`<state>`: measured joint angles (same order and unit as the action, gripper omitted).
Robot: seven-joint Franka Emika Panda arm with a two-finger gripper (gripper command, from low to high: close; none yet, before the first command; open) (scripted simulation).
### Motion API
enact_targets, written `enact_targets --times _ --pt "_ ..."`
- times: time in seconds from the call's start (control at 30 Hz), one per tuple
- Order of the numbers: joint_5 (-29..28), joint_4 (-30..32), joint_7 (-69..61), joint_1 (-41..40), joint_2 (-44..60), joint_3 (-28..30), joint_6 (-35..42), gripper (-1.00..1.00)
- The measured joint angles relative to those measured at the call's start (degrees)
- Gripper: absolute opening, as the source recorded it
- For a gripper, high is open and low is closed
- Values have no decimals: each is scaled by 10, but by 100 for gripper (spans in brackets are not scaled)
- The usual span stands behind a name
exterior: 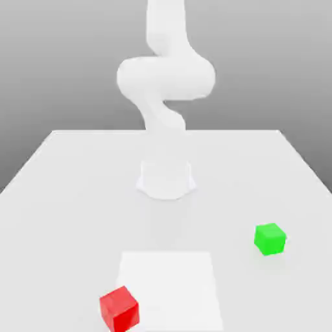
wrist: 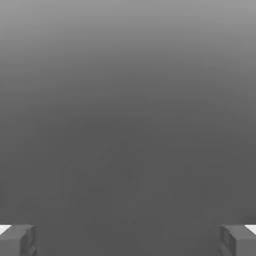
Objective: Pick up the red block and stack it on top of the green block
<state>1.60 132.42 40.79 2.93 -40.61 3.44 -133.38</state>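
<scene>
The red block [exterior: 119, 308] sits on the white table near the front edge, towards the exterior view's left. The green block [exterior: 270, 238] rests on the table further back, on the exterior view's right, well apart from the red one. The white arm [exterior: 165, 78] rises from its base at the table's middle and bends upward out of the picture. In the hand view my gripper [wrist: 128, 240] is open: two grey fingertips [wrist: 19, 240] stand far apart with nothing between them, facing a plain grey background.
The arm's round base [exterior: 166, 178] stands at the centre of the white table [exterior: 65, 194]. A brighter white square patch [exterior: 170, 285] lies on the table surface just beside the red block.
</scene>
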Motion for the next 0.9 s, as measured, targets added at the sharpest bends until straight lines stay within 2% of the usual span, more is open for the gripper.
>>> enact_targets --times 0.27,0.57,0.73,0.9 --pt "70 20 -177 71 171 91 -51 0" --pt "140 43 -367 100 359 141 -108 0" --pt "140 57 -445 90 454 145 -145 0" --pt "98 73 -490 83 536 157 -190 0"
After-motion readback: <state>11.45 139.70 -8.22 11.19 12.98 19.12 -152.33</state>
